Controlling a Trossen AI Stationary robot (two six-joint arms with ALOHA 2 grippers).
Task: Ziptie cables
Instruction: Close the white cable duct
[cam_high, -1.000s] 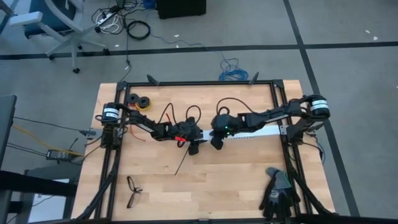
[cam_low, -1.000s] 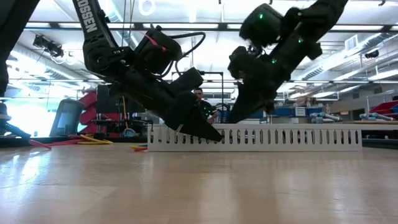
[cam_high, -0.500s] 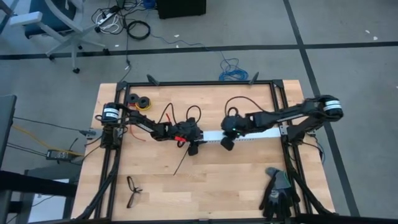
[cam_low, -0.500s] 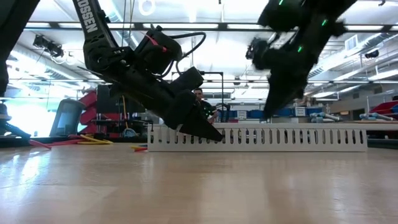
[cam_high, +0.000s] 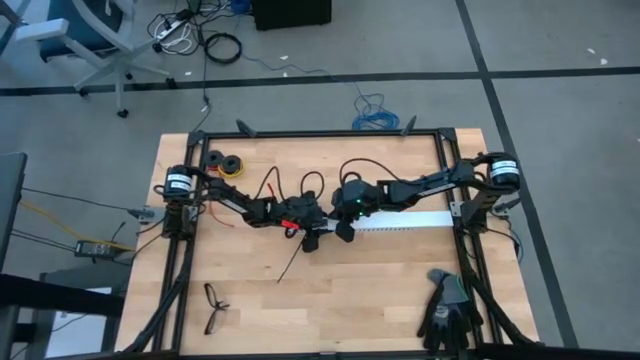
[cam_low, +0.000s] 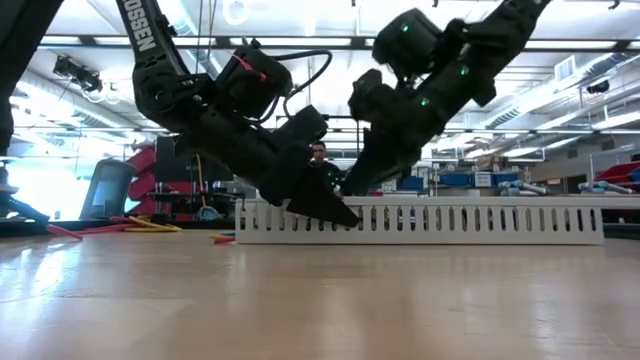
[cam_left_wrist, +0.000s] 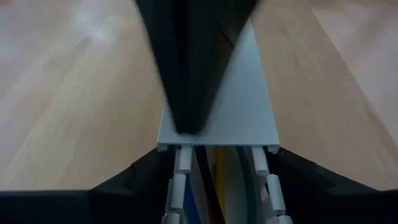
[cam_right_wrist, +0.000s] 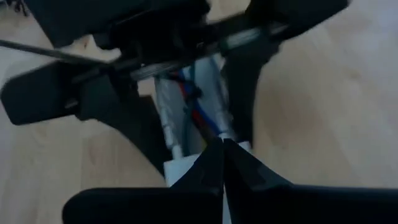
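The left gripper's fingers stood spread, one on each side of the white slotted strip, near the middle of the overhead frame. Between them, inside the strip's channel, lay the cables: thin strands running lengthwise, yellow, white, blue and a dark one, packed side by side between the strip's little white teeth. From the other arm's camera the same bundle showed red and blue, slightly kinked.

The right gripper had its fingers pressed together into a single wedge with nothing between them, its tip poised over the strip just beside the left gripper. In the table-level frame both grippers met about a third of the way along the strip from its left end, angled down toward each other.

One ziptie, a thin straight black line, stuck out slanted over the wooden table from the left gripper. Black eyeglasses sat at lower left, dark gloves at lower right.
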